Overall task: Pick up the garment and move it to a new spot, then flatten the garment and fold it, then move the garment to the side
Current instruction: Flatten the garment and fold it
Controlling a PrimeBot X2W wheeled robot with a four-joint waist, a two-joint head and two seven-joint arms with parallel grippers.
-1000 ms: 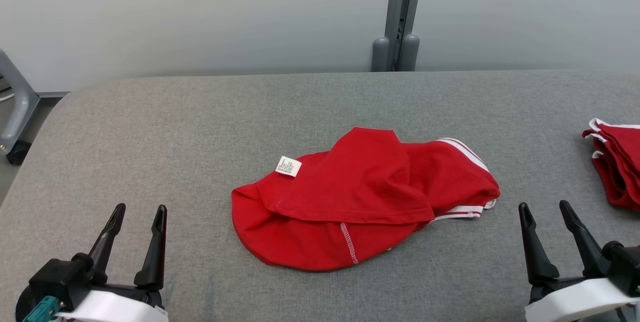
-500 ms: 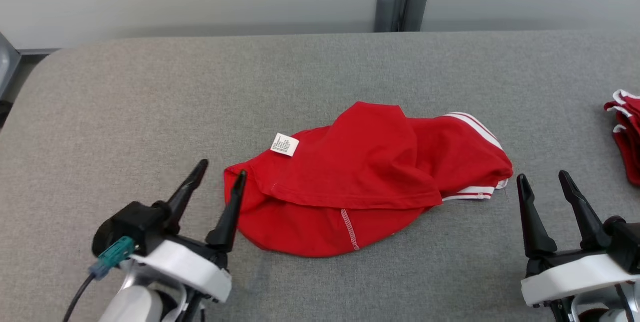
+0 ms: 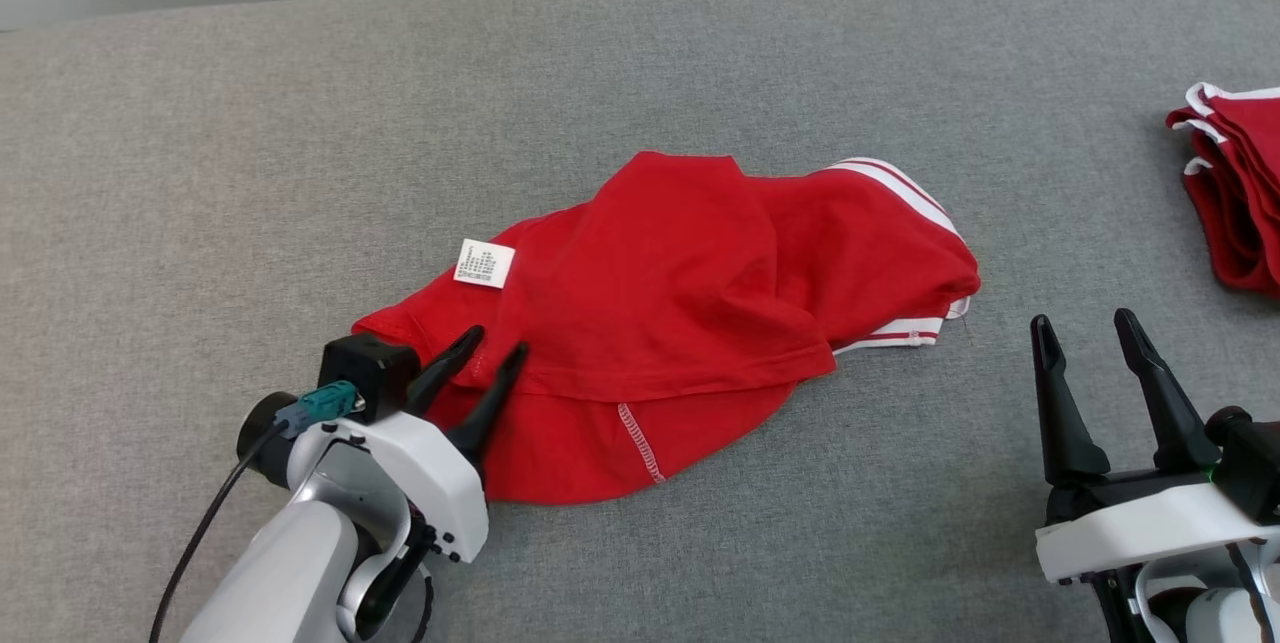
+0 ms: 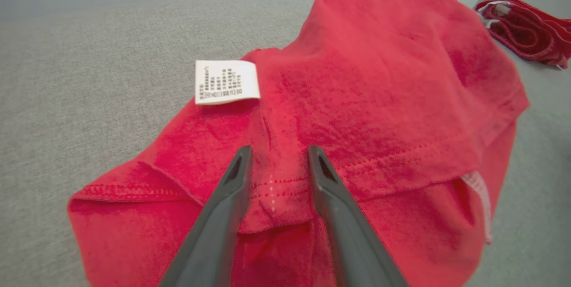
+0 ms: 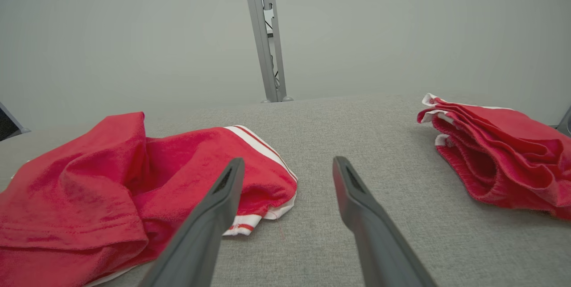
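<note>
garment: crumpled red knit garment with white striped trim [image 3: 690, 323], middle of grey fabric-covered surface [image 3: 200, 173], white care label [image 3: 484, 263] up
handling: likely light, soft, limp; should drape and sag when lifted; best pinch is the stitched hem fold, left end
left claw [image 3: 495, 341]: partly open, tips on cloth astride a raised hem fold, not clamped yet
right claw [image 3: 1082, 319]: wide open, empty, near striped end, not touching

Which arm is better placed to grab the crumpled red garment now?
Left. The left gripper straddles a fold at the hem of the red garment; the right gripper hangs open over the table, apart from it.
</note>
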